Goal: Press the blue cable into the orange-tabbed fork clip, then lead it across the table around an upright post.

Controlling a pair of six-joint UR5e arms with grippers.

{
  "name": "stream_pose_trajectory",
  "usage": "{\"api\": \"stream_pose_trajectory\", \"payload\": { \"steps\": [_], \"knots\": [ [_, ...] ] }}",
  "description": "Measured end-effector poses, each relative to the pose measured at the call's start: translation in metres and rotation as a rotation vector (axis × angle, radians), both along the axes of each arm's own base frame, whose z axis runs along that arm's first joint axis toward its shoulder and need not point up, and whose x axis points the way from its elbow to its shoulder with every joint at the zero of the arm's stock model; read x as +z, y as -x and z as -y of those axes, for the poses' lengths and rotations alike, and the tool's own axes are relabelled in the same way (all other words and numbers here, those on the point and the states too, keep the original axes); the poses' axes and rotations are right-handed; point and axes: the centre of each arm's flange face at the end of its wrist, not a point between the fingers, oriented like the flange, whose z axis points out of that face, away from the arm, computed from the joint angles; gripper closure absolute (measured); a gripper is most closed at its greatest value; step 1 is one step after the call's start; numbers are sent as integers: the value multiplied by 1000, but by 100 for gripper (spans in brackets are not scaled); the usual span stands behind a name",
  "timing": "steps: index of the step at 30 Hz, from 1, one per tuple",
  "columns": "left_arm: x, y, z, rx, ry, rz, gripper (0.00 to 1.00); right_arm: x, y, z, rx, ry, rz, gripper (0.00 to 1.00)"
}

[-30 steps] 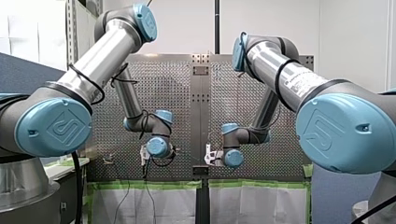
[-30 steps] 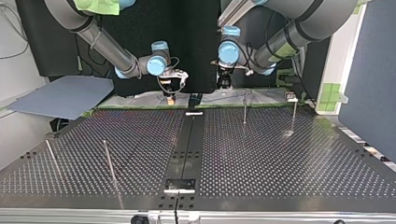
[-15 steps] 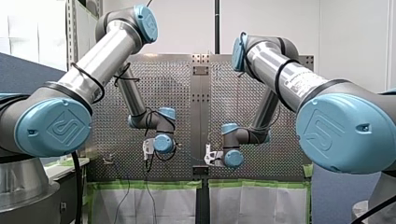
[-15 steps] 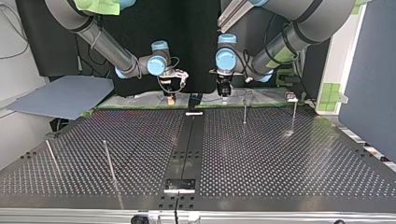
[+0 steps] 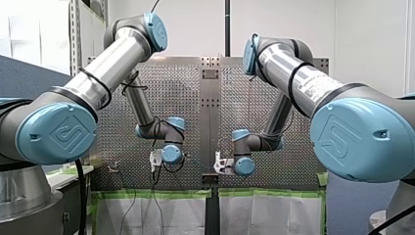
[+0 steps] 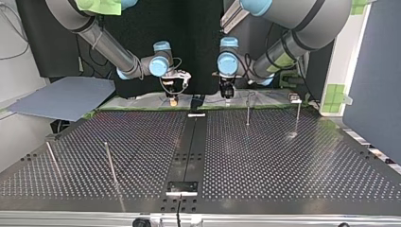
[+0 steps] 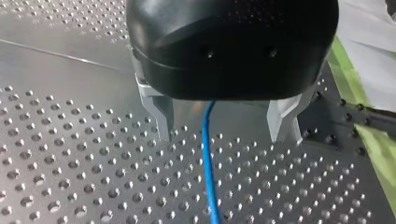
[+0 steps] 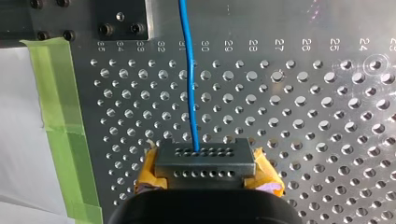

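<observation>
Perforated metal table (image 6: 283,165), dark, divided down its middle by a plain strip (image 6: 189,146); both arms work at the arm-side edge, one on either side of that strip.

1. Left gripper (image 7: 224,136): black body, two metal fingers (image 7: 161,112) spread wide apart. The blue cable (image 7: 208,177) comes out from under the body, runs between the fingers without touching either, and lies on the table ahead of them.

2. Right gripper (image 8: 205,163): fingers closed together, with yellow pads (image 8: 148,170) showing on both sides. The cable runs straight across the table to the fingertips and is pinched there. Green tape (image 8: 60,116) lines the table edge just beside this gripper.

3. Position of the cable: near the arm-side edge, close to the middle strip. It cannot be made out in the top view.

4. Other items:
- A small white piece (image 6: 196,115) lies on the middle strip at the arm-side edge.
- Two upright posts (image 6: 247,109) (image 6: 298,116) stand in the top view's right half, near the arm-side edge.
- Two more posts (image 6: 110,163) (image 6: 53,160) stand in its left half, toward the opposite edge.
- A grey sheet (image 6: 61,97) lies beyond the table's corner at the top view's left.
</observation>
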Motion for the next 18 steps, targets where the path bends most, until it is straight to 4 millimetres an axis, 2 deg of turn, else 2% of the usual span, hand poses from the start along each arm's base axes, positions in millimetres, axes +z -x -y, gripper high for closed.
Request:
{"api": "stream_pose_trajectory", "payload": {
  "steps": [8,18],
  "knots": [
    [7,-13,1,32,-7,13,0,-1,0,0,-1,-1,-1,100],
    [5,-9,-4,49,-93,-25,0,-2,-1,-2,3,-1,-4,100]
  ]
}}
